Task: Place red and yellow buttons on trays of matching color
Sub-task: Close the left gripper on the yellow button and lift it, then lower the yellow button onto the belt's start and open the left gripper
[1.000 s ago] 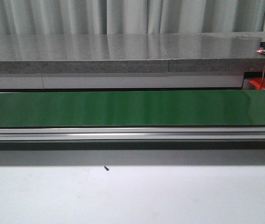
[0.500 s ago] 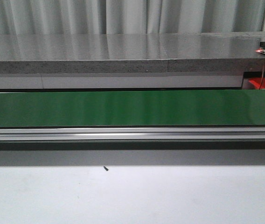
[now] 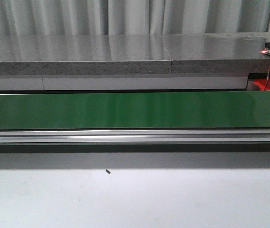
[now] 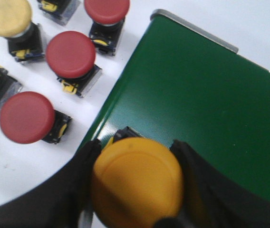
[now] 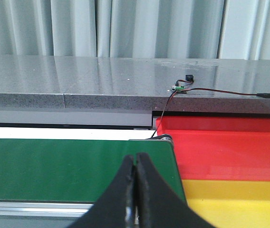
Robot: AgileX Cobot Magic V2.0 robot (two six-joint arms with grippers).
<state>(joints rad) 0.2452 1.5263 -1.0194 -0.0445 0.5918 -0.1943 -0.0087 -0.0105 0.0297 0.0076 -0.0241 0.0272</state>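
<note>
Between the black fingers of the left end effector (image 4: 137, 190) sits a yellow button (image 4: 137, 183), pinched from both sides above the end of the green conveyor belt (image 4: 206, 99); its base is mostly hidden under the cap. Beside the belt, on the white table (image 4: 21, 166), stand three red buttons (image 4: 71, 54) and two more yellow ones (image 4: 6, 16), partly cut off. The right end effector (image 5: 135, 190) is pressed together, empty, near the red tray (image 5: 225, 147) and yellow tray (image 5: 235, 202), both cut off.
</note>
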